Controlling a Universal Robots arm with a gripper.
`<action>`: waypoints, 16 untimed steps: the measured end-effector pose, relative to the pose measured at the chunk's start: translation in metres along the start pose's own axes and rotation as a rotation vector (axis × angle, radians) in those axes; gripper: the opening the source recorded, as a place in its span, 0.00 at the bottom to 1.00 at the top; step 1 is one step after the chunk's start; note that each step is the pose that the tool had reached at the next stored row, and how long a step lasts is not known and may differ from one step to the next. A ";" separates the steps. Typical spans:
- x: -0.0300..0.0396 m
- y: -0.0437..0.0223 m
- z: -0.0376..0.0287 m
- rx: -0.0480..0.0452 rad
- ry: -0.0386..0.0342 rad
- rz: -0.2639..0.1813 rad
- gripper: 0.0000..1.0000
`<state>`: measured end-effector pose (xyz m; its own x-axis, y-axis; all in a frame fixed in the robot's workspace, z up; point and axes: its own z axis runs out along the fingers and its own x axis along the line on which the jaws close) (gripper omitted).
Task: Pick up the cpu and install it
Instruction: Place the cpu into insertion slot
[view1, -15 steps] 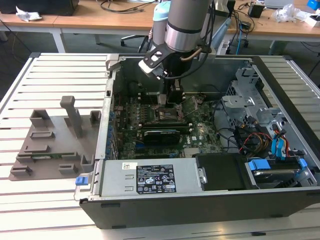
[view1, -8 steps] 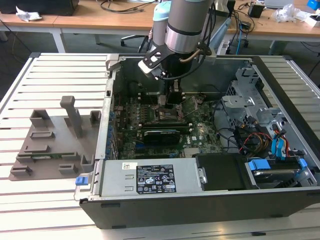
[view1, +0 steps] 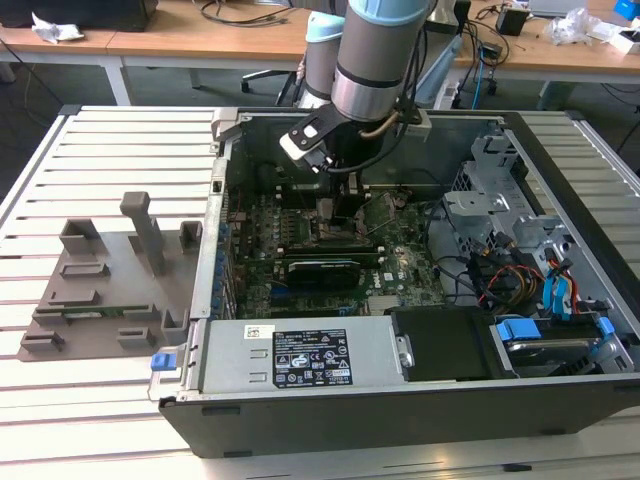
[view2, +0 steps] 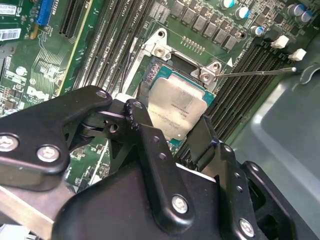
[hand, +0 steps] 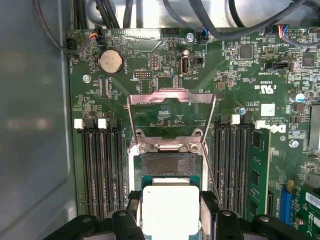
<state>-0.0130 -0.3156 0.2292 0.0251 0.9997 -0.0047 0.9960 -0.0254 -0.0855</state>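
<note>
The cpu (hand: 170, 210) is gripped at two opposite edges between the fingers (hand: 209, 207) of the hand (view2: 170, 120), which is closed on it. It is held over the open socket (hand: 167, 165) of the motherboard (hand: 240, 75), inside the computer case (view1: 300, 400) on the worktop (view1: 100, 140).

In the second wrist view the gripper (view2: 167, 121) hides part of the cpu (view2: 175, 102), and in the first wrist view the picture's edge cuts off one side of it.

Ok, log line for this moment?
gripper: shut on cpu | position: over open socket | load plate: raised | seated: cannot tell
</note>
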 end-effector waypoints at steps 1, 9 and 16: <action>0.0000 0.0002 0.0011 0.0000 0.0000 0.000 0.55; 0.0001 0.0012 0.0090 0.0002 0.0000 0.000 0.55; 0.0001 0.0013 0.0096 -0.0191 -0.0007 0.000 0.55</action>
<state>-0.0126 -0.3156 0.2196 0.0254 0.9997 -0.0054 0.9975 -0.0257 -0.0665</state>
